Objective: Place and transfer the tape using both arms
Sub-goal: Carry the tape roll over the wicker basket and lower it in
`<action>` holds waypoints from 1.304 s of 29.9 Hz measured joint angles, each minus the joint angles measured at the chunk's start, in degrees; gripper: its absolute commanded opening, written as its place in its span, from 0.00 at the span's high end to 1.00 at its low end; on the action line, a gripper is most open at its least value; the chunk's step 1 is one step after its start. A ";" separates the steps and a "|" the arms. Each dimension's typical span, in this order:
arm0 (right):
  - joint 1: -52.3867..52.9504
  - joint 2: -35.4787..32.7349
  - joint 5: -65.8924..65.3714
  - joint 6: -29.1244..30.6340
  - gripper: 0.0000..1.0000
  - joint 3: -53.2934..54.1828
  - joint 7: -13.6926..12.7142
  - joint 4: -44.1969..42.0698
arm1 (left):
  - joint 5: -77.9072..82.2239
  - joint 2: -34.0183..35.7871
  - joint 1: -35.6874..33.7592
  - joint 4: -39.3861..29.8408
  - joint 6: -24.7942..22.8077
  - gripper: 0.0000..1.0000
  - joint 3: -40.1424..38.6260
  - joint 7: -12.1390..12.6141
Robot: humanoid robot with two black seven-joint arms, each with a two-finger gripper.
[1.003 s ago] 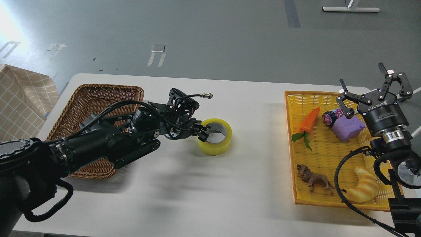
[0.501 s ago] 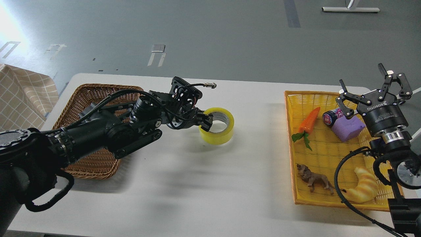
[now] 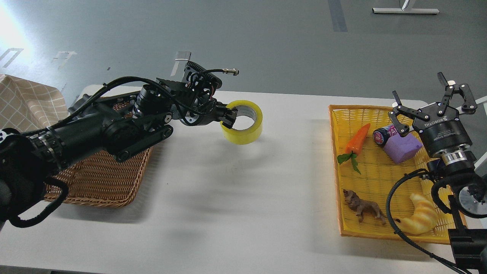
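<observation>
The tape (image 3: pixel 243 125), a yellow translucent roll with a grey-white core, hangs in the air above the middle of the white table (image 3: pixel 236 198). My left gripper (image 3: pixel 228 116) is shut on the roll's left wall, one finger inside the core and one outside. My left arm reaches in from the lower left, over the brown basket. My right gripper (image 3: pixel 433 104) is open and empty, fingers spread and pointing up, above the far right corner of the yellow tray (image 3: pixel 336 171).
A brown wicker basket (image 3: pixel 99 175) sits at the left of the table, partly under my left arm. The yellow tray holds a toy carrot (image 3: pixel 357 140), a purple block (image 3: pixel 402 147), a small can (image 3: pixel 382 135), a toy lion (image 3: pixel 361 207) and a croissant toy (image 3: pixel 418 219).
My left gripper has lifted the tape off the table and carried it up and slightly back toward the left. The right arm has not moved.
</observation>
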 measured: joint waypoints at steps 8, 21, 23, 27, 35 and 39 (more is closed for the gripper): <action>0.12 0.01 0.00 0.00 0.02 0.00 0.00 -0.07 | 0.11 9.18 -0.18 -3.66 -0.83 1.00 -0.01 -0.75; 0.60 0.01 -0.08 0.00 0.02 -0.38 0.00 -0.59 | -0.17 23.04 1.26 -6.01 -1.36 1.00 -0.03 -4.34; 0.61 0.02 -0.08 0.00 0.02 -0.55 0.00 -0.67 | -0.31 24.64 1.55 -6.01 -1.36 1.00 -0.03 -5.28; 0.63 0.12 -0.09 0.00 0.02 -0.86 -0.02 -0.78 | -0.57 27.28 2.12 -5.94 -1.36 1.00 0.13 -6.20; 0.65 0.73 -0.09 0.00 0.02 -1.03 -0.13 -0.84 | -0.75 32.20 6.59 -5.18 -1.36 1.00 0.44 -6.86; 0.42 0.95 -0.09 0.00 0.02 -1.33 -0.18 -0.88 | -0.76 33.50 8.30 -5.13 -1.36 1.00 0.39 -7.20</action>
